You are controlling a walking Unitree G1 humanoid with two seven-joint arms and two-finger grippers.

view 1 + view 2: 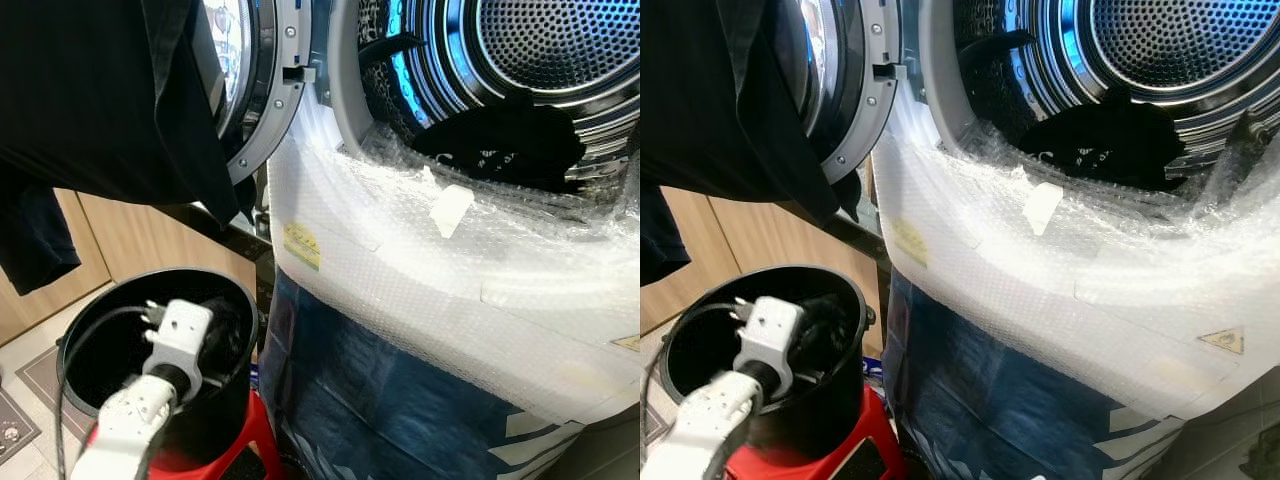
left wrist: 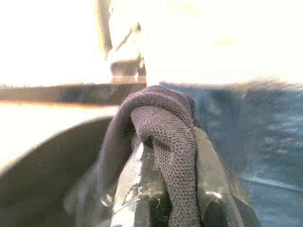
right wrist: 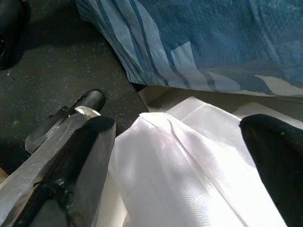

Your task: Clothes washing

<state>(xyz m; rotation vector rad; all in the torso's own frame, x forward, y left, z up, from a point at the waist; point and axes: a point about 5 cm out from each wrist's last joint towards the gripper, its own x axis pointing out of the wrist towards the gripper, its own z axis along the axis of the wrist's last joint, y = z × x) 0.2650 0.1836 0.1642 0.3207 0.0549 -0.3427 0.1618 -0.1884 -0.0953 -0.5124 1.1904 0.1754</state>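
Left eye view looks down at a front-loading washing machine with its round glass door swung open to the left. Inside the perforated steel drum lies a crumpled black garment with small white print, resting at the bottom near the opening. The machine's front is wrapped in clear bubble wrap, and a blue patterned plastic sheet hangs below it.

A large black cloth hangs across the upper left, in front of the door. Below it stands a round black bucket on a red stool, beside a wooden cabinet. The left arm's white wrist reaches over the bucket's mouth.

Left wrist view shows the left gripper with its fingers closed tight on a fold of dark knitted fabric, which loops over the fingertips above the bucket.

Right wrist view shows the right gripper with its fingers spread wide and holding nothing, above a white woven bag on a dark speckled floor.
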